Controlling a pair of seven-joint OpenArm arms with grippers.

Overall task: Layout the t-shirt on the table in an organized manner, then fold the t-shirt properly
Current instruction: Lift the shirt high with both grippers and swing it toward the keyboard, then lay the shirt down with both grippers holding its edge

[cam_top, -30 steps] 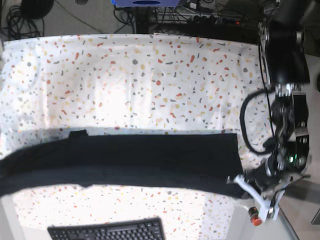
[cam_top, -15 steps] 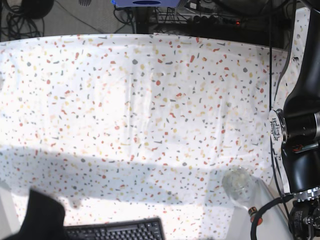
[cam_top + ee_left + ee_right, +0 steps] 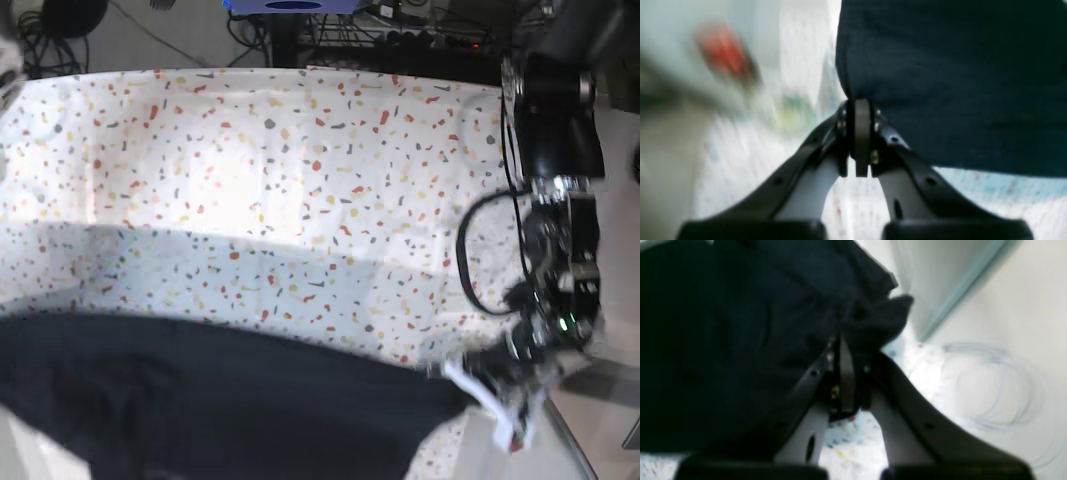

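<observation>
The black t-shirt point(image 3: 220, 405) hangs as a wide dark band across the near part of the base view, stretched from the near left corner to the near right, where the left gripper point(image 3: 478, 385) holds its end. It covers the near strip of the speckled white surface point(image 3: 300, 170), whose far and middle parts lie bare, with a grey shadow band just beyond the cloth's far edge. In the left wrist view the left gripper point(image 3: 858, 110) has its jaws pressed together on an edge of the t-shirt point(image 3: 957, 83); the fabric spreads up and to the right from the pinch, and the speckled surface point(image 3: 990, 190) shows pale and blurred beneath it. A blurred red shape point(image 3: 723, 53) sits at the upper left of that view; what it is cannot be told. In the right wrist view the right gripper point(image 3: 845, 350) likewise has its jaws closed tight on a bunched fold of the t-shirt point(image 3: 740, 340), the cloth massed to the left of and above the jaws, with a small crumpled tip sticking out to the right. The flecked surface point(image 3: 846, 436) shows below the jaws. The left arm point(image 3: 560, 150) stands at the right edge of the base view, a looped black cable point(image 3: 480, 260) hanging beside it.
</observation>
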